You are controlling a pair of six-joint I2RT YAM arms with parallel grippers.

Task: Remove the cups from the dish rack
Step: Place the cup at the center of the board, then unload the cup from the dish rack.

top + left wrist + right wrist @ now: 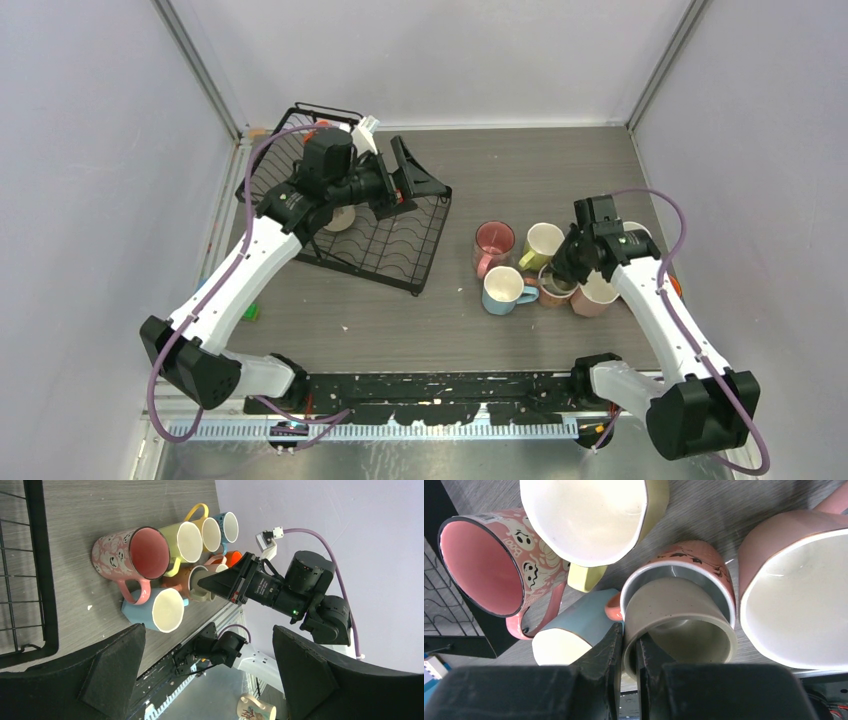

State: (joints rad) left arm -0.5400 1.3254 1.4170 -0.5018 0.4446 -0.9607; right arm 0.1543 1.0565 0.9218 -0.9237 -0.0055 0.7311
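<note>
The black wire dish rack [385, 245] stands at the back left, with a pale cup [341, 219] in it, partly hidden under my left arm. My left gripper [420, 180] hangs open over the rack's right edge with nothing between its fingers [117, 665]. On the right, my right gripper [629, 645] is shut on the wall of a beige cup [684, 625], one finger inside and one outside. That cup sits nested inside a salmon cup [696, 555]. Around them stand a pink ghost-print cup [489, 560], a yellow cup [589, 515], a light blue cup [574, 625] and a big pink cup [794, 595].
The cups [520, 265] crowd together right of centre, close to my right arm, with an orange one [676, 285] behind it. A small green object [252, 313] lies by the left arm. Walls close in on the left, right and back.
</note>
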